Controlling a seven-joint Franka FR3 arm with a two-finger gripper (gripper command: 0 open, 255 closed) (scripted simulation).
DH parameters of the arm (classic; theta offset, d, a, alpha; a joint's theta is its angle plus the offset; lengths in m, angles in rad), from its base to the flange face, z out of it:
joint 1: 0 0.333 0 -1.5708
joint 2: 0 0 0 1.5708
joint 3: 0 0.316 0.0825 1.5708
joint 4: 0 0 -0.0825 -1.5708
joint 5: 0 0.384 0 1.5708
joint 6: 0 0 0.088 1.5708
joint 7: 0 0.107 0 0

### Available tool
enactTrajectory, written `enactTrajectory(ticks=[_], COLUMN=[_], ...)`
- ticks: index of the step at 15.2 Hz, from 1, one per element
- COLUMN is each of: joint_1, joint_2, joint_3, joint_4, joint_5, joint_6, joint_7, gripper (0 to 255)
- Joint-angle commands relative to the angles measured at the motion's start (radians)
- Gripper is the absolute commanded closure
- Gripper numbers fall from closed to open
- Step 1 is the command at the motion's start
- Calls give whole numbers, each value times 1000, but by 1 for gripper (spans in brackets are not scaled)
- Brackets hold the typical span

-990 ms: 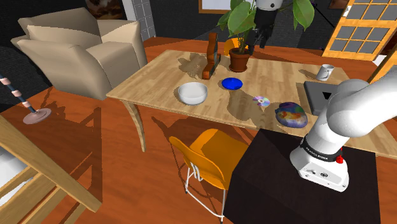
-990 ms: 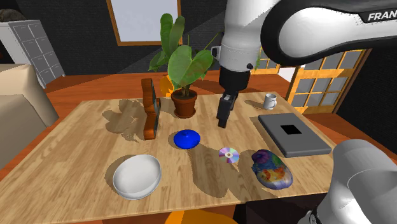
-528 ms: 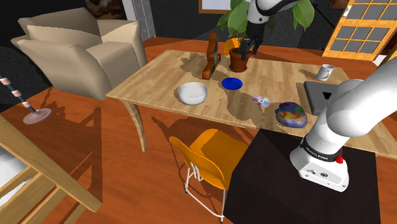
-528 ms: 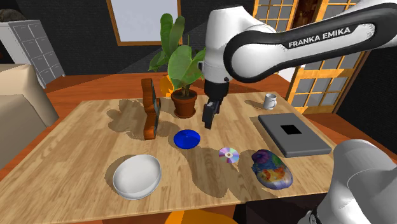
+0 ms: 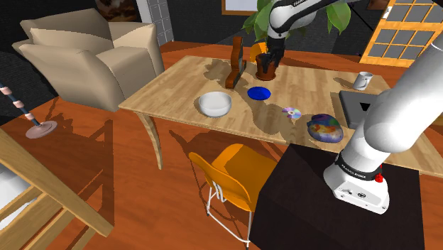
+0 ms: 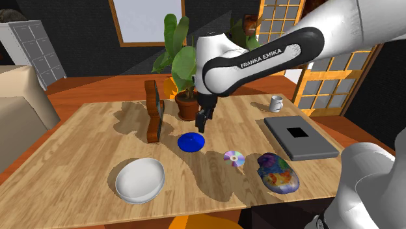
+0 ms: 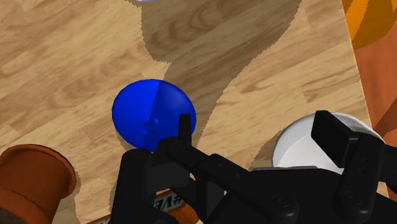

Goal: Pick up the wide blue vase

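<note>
The wide blue vase (image 5: 259,93) (image 6: 191,142) is a low, dish-like blue piece standing on the wooden table (image 5: 177,85), in front of a potted plant. My black gripper (image 5: 268,69) (image 6: 200,125) hangs a little above the vase's far edge, between it and the plant's pot. In the wrist view the vase (image 7: 153,114) lies just beyond the gripper (image 7: 232,143). The fingers stand apart and open, touching nothing.
Close behind the vase stand the brown plant pot (image 6: 187,107) (image 7: 32,175) and an upright brown wooden piece (image 6: 153,110). A white bowl (image 6: 140,180), a CD (image 6: 234,157), a multicoloured lump (image 6: 278,172), a grey slab (image 6: 300,137) and a mug (image 6: 276,103) share the table. An orange chair (image 5: 234,174) stands at the near edge.
The arm has swung toward the shoulder view's left and lowered. The gripper went from high beside the plant to just above the blue vase. Nothing on the table moved.
</note>
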Motion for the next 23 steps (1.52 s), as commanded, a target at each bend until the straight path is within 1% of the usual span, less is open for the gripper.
enactTrajectory(ticks=[1, 5, 8, 13, 17, 23], joint_1=[-5, -27, -55, -124, -187, -198], joint_2=[81, 240, 361, 562, 724, 771], joint_3=[-22, -45, -48, -28, -3, 11], joint_4=[34, 125, 208, 375, 538, 537], joint_5=[30, 105, 167, 256, 306, 322], joint_6=[43, 95, 120, 134, 122, 168], joint_7=[-43, -128, -189, -272, -315, -325], gripper=[0, 0, 0, 0, 0, 0])
